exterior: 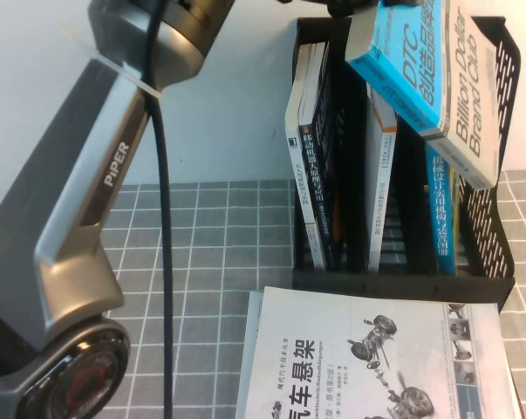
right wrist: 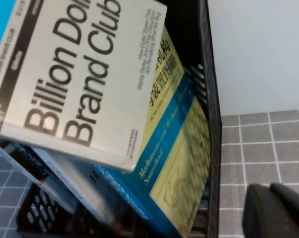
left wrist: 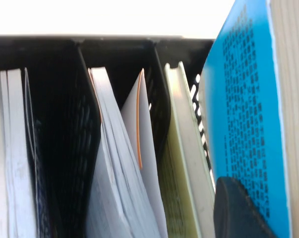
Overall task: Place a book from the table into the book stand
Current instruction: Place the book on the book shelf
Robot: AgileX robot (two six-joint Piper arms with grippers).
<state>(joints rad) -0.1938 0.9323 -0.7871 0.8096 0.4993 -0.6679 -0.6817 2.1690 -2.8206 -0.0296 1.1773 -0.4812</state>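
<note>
The blue and silver book [exterior: 437, 78], printed "DTC" and "Billion Dollar Brand Club", hangs tilted in the air over the right slot of the black book stand [exterior: 402, 284]. My left gripper [exterior: 358, 10] holds it from above at the top edge of the high view. In the left wrist view one dark finger [left wrist: 236, 210] presses on the book's blue cover [left wrist: 243, 114]; the other finger is hidden behind the book. In the right wrist view the book [right wrist: 75, 74] is above the stand [right wrist: 211, 99]. My right gripper [right wrist: 275, 213] hovers over the grid table [right wrist: 268, 148] beside the stand, fingers together and empty.
Several books stand upright in the stand's slots [exterior: 319, 157]. A white book with car-suspension drawings [exterior: 367, 358] lies on the table [exterior: 201, 244] in front of the stand. My left arm [exterior: 79, 218] fills the left of the high view.
</note>
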